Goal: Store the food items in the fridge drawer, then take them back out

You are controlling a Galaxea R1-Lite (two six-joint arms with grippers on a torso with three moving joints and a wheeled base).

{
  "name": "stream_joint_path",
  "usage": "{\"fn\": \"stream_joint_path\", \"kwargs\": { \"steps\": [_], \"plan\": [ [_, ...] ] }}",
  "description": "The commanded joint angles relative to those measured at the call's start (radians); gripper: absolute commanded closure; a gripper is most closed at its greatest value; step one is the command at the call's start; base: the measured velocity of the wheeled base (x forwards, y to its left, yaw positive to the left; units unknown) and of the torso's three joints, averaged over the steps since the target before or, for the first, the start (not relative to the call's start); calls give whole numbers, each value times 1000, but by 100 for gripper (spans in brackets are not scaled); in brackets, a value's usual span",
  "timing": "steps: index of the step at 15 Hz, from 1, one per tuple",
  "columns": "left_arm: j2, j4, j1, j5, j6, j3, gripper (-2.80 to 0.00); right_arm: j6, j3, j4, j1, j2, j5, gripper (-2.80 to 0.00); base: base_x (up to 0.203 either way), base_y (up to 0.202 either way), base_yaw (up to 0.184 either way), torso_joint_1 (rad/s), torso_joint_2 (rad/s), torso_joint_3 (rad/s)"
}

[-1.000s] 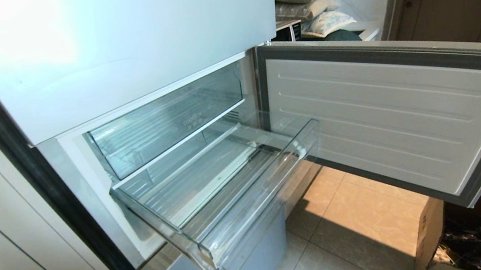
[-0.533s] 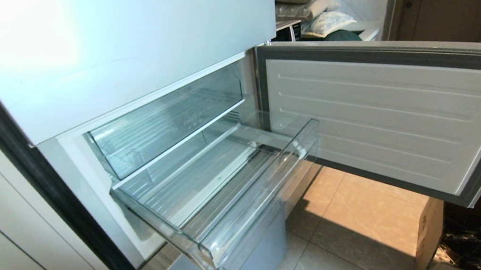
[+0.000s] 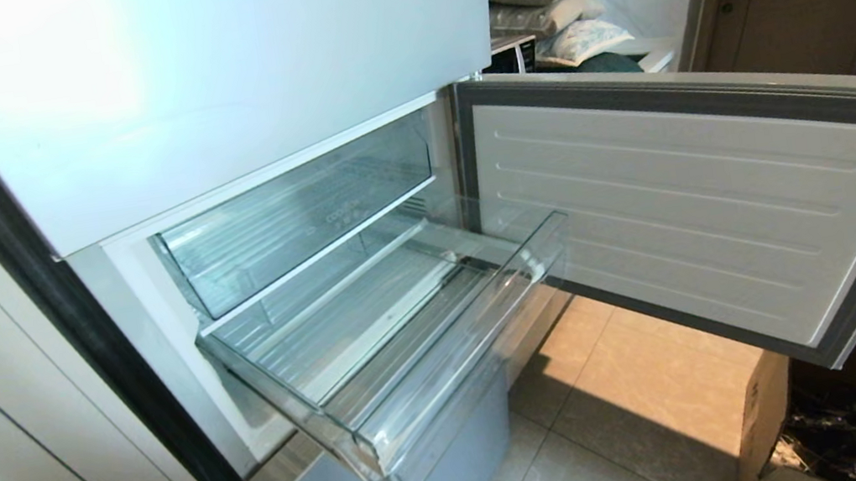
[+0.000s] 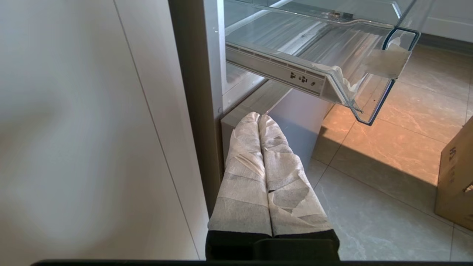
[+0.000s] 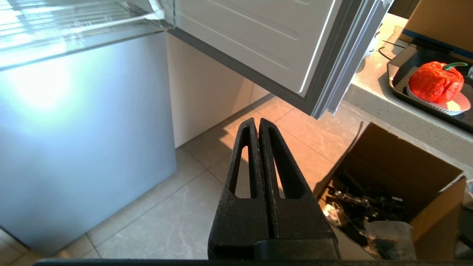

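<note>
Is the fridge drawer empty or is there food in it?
Empty. The drawer is pulled out with only its bare ribbed floor showing; the fruit sits on a plate outside.

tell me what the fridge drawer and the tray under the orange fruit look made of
Fridge drawer: looks like clear, glossy hard plastic; the ribbed floor and the tiles below show through it.
Tray: dark and matte with a raised rim, perhaps plastic or coated metal; the look leaves it open.
</note>
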Motion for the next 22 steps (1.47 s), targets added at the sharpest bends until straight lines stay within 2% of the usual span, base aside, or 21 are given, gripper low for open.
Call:
{"fn": "stream_joint_path", "kwargs": {
  "steps": [1,8,11,16,19,22],
  "plan": [
    [0,0,0,1,0,0,0,-1,0,2,1,-1,0,0,0,0,0,0,0,0],
    [0,0,0,1,0,0,0,21,0,1,1,-1,-5,0,3,-7,152,3,3,3],
    [0,0,0,1,0,0,0,60,0,-1,1,0,-16,0,3,-8,173,2,-2,2],
    [0,0,0,1,0,0,0,63,0,-1,1,10,-16,0,2,-8,165,4,1,3],
    [0,0,0,1,0,0,0,50,0,0,7,208,-12,0,2,0,29,-1,1,1],
    [0,0,0,1,0,0,0,44,-4,-30,21,531,-4,0,0,0,0,0,0,0]
  ]
}}
